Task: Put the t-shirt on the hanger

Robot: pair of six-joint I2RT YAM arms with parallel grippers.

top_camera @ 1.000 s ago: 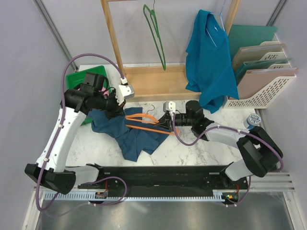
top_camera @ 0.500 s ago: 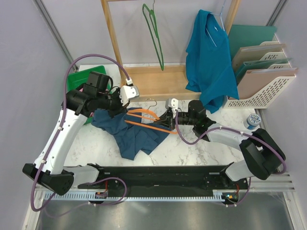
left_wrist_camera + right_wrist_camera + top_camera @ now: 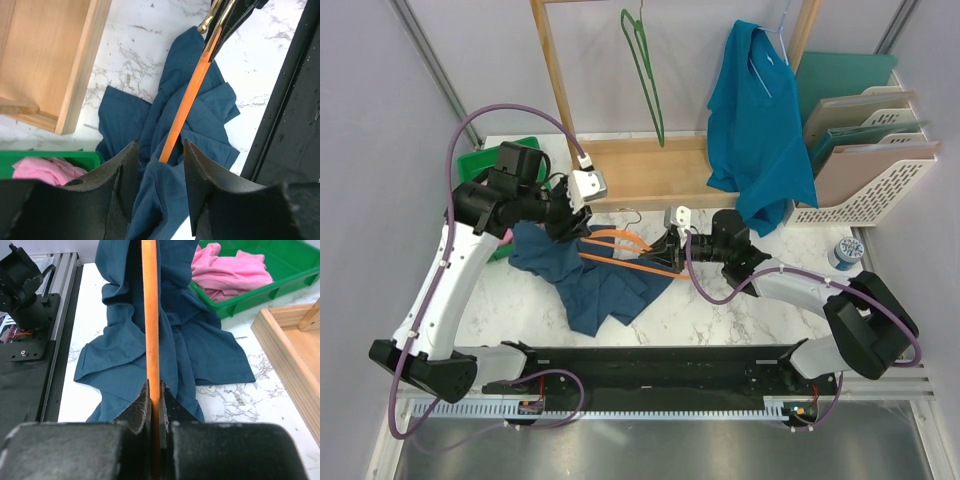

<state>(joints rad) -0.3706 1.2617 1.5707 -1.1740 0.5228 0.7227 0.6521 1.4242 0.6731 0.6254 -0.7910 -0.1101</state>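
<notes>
We see the t-shirt (image 3: 605, 285) crumpled on the left half of the worktop (image 3: 740, 320), its lower part spread flat toward the near edge and its upper part drawn up in a bunch toward the far-left corner. The left jaws sit at that bunch; in the left wrist view the two black fingers (image 3: 125, 180) stand a little apart with a thick fold of navy cloth filling the gap between them, but they are opening, not gripping the t-shirt. The hanger (image 3: 189, 100) lies across the shirt near the middle of the worktop, and one orange bar disappears under the cloth right in front of the left fingers. The right jaws are closed tight on the hanger; the right wrist view shows the orange bar pinched between its fingers (image 3: 137, 412) and running straight away over the shirt. In the far-left corner a green bin (image 3: 260, 290) holds a pink garment (image 3: 230, 267), and the shirt's edge reaches just beside it. Along the far edge stands a wooden rack (image 3: 640, 170) with a green hanger (image 3: 645, 70) and a teal shirt (image 3: 760, 130) hung on it. A file organiser (image 3: 865, 190) fills the far-right corner.
</notes>
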